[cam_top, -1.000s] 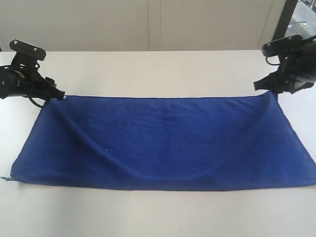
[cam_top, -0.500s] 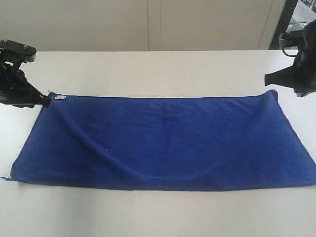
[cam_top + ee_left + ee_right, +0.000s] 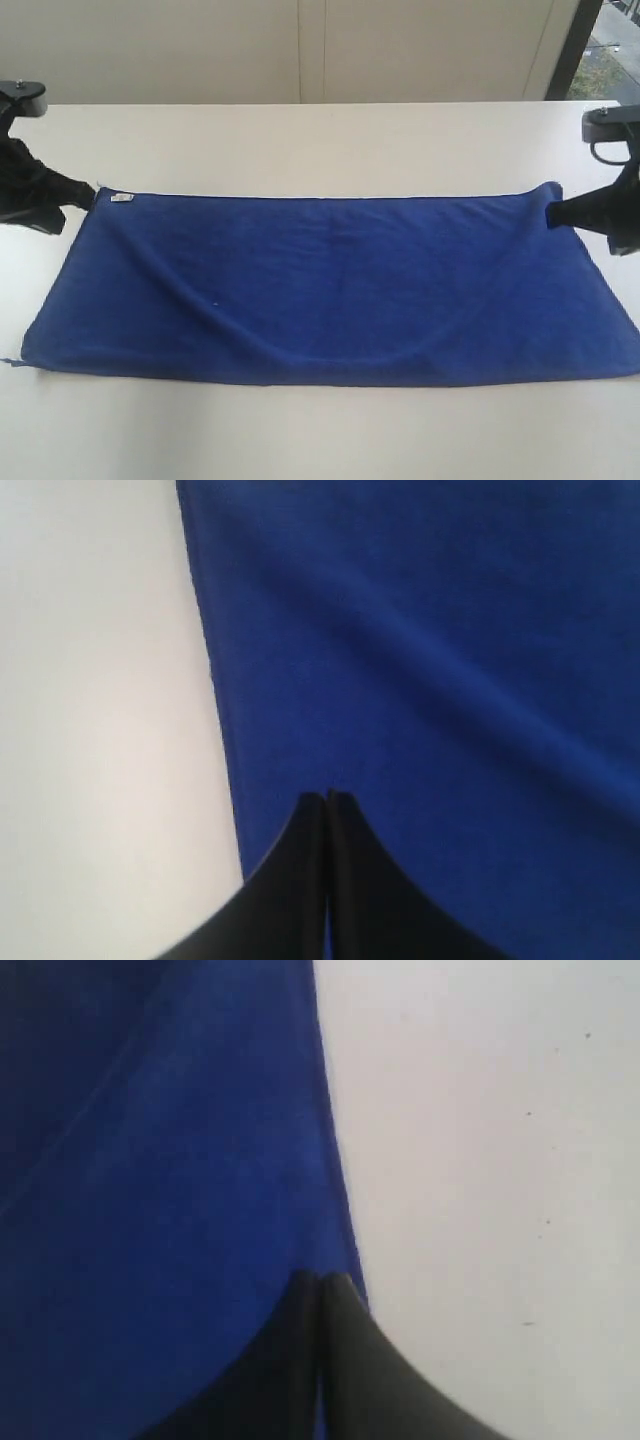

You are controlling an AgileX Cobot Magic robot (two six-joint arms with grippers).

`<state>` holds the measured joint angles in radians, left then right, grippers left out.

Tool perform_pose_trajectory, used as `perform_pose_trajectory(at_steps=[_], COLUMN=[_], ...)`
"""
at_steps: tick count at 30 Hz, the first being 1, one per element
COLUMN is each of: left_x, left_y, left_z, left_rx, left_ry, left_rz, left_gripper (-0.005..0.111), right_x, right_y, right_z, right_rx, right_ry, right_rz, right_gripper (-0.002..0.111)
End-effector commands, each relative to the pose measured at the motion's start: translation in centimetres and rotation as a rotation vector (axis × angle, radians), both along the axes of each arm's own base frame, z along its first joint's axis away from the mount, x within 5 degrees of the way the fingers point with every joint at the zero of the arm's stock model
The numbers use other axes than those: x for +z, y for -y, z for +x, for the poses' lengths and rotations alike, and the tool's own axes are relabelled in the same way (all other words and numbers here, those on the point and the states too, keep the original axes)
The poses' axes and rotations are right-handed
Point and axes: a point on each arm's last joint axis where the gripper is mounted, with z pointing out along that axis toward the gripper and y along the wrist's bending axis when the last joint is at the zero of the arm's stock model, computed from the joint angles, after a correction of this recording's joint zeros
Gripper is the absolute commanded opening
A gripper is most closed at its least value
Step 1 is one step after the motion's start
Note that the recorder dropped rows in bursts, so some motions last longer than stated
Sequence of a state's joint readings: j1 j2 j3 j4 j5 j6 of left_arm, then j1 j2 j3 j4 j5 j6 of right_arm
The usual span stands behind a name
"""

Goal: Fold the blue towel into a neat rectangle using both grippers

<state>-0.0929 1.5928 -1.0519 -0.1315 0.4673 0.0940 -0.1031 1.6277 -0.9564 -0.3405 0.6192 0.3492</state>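
The white table point(image 3: 320, 140) fills the exterior view, and the blue towel point(image 3: 330, 290) lies spread along it as one long rectangle, not yet folded over, with a shallow curved crease sagging across its middle; the left gripper point(image 3: 88, 195) sits at the towel's far left corner and the right gripper point(image 3: 553, 212) at its far right corner, the left one's jaws almost shut and the right one's pressed fully together; both wrist views show the paired black tips over the hem just inside the towel's edge, but no cloth is pinched between them; a small white tag point(image 3: 122, 198) lies on the far hem just beside the left gripper. The likely risk is that one pair of tips will close on nothing or on only a sliver of hem, so a lift would leave that corner behind and drag the cloth askew; uneven lifting by the two arms could also deepen the middle crease and spoil the rectangle. No container shows in any view, so nothing is held in one.
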Motion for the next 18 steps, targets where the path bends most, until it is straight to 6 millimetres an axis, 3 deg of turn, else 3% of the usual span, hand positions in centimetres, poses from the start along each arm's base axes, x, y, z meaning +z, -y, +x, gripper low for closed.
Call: perform_pose_trajectory(at_steps=[1, 5, 9, 18], left_x=[-3.3, -6.0, -7.5, -7.8], left_y=[-0.1, -0.3, -0.5, -0.6], left_z=[-1.5, -2.7, -3.4, -3.8], left_rx=[0.047, 0.060, 0.078, 0.078], left_ry=[-0.066, -0.117, -0.098, -0.113], left_rz=[-0.029, -0.013, 0.000, 0.002], left_gripper=[0.000, 0.000, 0.000, 0.000], right_x=[-2.7, -4.9, -6.3, -8.1], right_y=[-0.2, -0.4, -0.3, -0.4], right_z=[-1.0, -1.5, -1.7, -3.4], right_rx=[0.026, 0.029, 0.017, -0.029], right_ry=[-0.020, -0.083, -0.152, -0.279], right_rz=[0.024, 0.040, 0.045, 0.053], right_gripper=[0.000, 0.000, 0.000, 0.000])
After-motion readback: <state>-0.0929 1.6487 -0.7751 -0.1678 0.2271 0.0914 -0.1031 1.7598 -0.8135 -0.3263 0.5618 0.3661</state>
